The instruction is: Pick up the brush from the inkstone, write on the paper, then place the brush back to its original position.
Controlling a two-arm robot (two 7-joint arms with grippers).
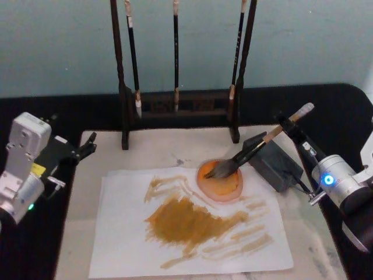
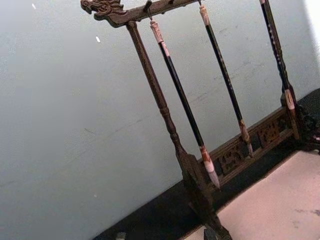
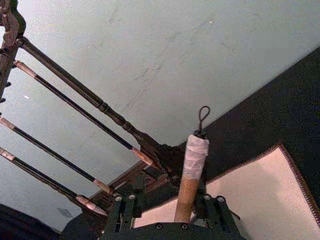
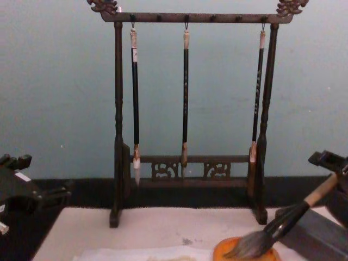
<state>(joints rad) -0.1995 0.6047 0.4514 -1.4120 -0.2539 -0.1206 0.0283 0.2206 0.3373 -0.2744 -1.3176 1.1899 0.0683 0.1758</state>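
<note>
Brush rack (image 1: pixel 178 111): blocks the far side. In front of it, orange dish (image 1: pixel 220 181) and inkstone (image 1: pixel 275 163) crowd the right; left lies open.

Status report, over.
Right claw opening around brush, tuft on orange dish. Left claw parked left of the paper. Nothing in the way.

The brush rack (image 1: pixel 178 105) loses its top bar past the head view's upper edge. In the chest view the paper (image 4: pixel 147 254) is cut by the bottom edge (just a pale strip). The right gripper (image 3: pixel 170 210) hides the lower handle of the brush (image 3: pixel 192 175) in its wrist view; its fingertips lie on either side of the handle.
</note>
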